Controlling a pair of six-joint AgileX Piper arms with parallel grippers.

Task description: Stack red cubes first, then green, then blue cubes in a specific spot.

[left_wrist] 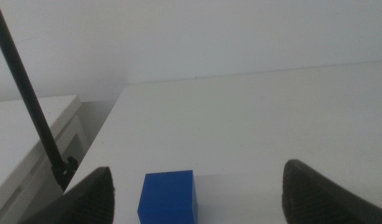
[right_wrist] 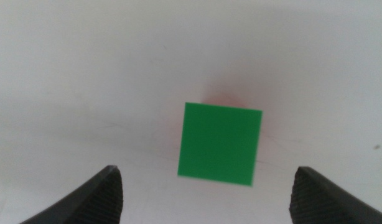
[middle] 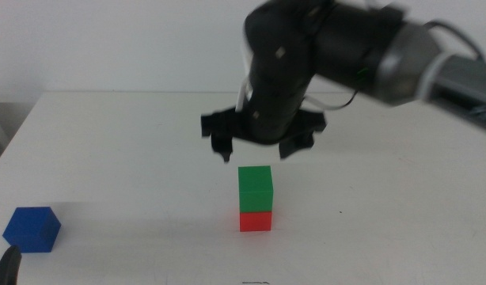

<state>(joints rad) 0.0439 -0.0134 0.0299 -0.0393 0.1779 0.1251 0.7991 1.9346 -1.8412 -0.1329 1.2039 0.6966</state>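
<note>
Two cubes are already sitting stacked near the middle of your white desk (middle: 108, 150): the green cube (middle: 255, 188) is resting squarely on the red cube (middle: 255, 221), and their sides are lining up closely in the middle view. Your right gripper (middle: 257, 147) is hanging in the air just above that stack, coming in from the right side, with its jaws spread wide apart and holding nothing. Neither jaw is touching the green cube. In the right wrist view you are looking straight down on the green cube (right_wrist: 220, 144), which is lying between the two open jaws of the right gripper (right_wrist: 206, 193), and only a faint red edge of the red cube (right_wrist: 222, 98) is peeking out from beneath it.

Over at the near left corner of the desk, the blue cube (middle: 32, 229) is sitting alone, well apart from the stack. Your left gripper (middle: 9, 265) is waiting in the air at the bottom edge of the middle view, just beside that cube. In the left wrist view its jaws are standing wide apart, with the blue cube (left_wrist: 167, 196) lying on the desk between them, nearer one jaw than the other and touching neither. A thin dark rod (left_wrist: 29, 99) is slanting past the desk's edge in that view.
</note>
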